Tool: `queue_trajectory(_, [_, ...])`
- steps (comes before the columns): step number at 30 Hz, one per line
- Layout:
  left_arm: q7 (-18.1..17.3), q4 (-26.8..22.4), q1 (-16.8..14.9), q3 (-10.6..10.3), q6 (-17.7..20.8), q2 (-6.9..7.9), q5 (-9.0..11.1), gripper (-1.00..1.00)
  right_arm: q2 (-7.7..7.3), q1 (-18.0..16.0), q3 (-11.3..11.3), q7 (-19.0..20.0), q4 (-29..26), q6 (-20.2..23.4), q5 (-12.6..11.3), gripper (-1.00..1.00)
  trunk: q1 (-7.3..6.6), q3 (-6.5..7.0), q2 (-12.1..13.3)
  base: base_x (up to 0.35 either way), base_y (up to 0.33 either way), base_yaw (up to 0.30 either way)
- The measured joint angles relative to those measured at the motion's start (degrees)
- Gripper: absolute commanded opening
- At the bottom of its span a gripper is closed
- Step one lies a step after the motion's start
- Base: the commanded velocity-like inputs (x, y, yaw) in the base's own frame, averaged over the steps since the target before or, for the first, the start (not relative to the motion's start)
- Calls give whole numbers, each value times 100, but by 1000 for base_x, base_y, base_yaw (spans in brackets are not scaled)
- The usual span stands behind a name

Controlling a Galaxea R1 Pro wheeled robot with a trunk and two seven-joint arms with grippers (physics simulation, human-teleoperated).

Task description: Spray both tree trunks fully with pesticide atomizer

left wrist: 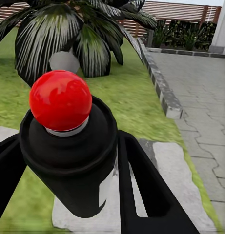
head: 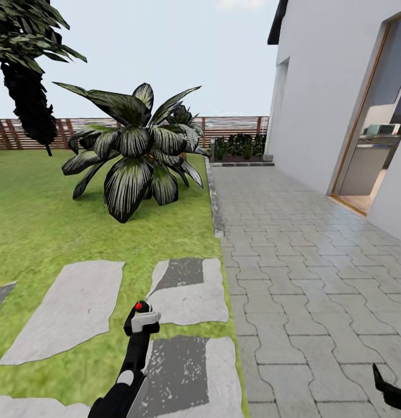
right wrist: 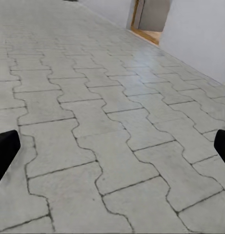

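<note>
My left gripper [head: 140, 326] is shut on the pesticide atomizer [head: 143, 318], a black-and-white sprayer with a red knob on top, held low over the stepping stones. In the left wrist view the atomizer [left wrist: 61, 100] sits between the gripper's [left wrist: 68, 165] two black fingers [left wrist: 141, 190], its red knob toward the palm-like plant. The right gripper [head: 390, 390] hangs low over the paving, and in its wrist view it [right wrist: 112, 146] is open with nothing between the fingertips [right wrist: 5, 148]. A dark tree and its trunk are in view at far left.
A broad palm-like plant [head: 136, 151] stands on the lawn ahead, a dark conifer [head: 29, 98] at far left. Grey stepping stones [head: 69, 307] lie in the grass. A stone curb [head: 215, 203] edges the paved path [head: 304, 261] beside the white house [head: 333, 87] with an open doorway [head: 377, 145]. A slatted fence [head: 235, 128] closes the back.
</note>
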Motion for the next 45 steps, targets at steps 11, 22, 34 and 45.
queue_trajectory(11, [11, 112, 0, 36, -1, 21, -1, -100, 766, -3, 712, 8, -375, 13, 205, 100, -242, 197, 441, 0, 0, 0])
queue_trajectory(22, [18, 297, 0, 54, -6, 39, 0, -100, 909, -20, 1538, 9, -955, 15, 217, 100, -483, 395, 882, 0, 0, 0])
queue_trajectory(34, [0, 668, 1, 88, -5, 347, 36, -100, 914, -21, 1568, 10, -998, 29, 223, 100, -747, 610, 1364, 0, 0, 0])
queue_trajectory(45, [-24, 1055, 1, 69, 10, 614, -10, -100, 1015, -22, 1576, 10, -987, 33, 314, 100, -989, 808, 1805, 0, 0, 0])
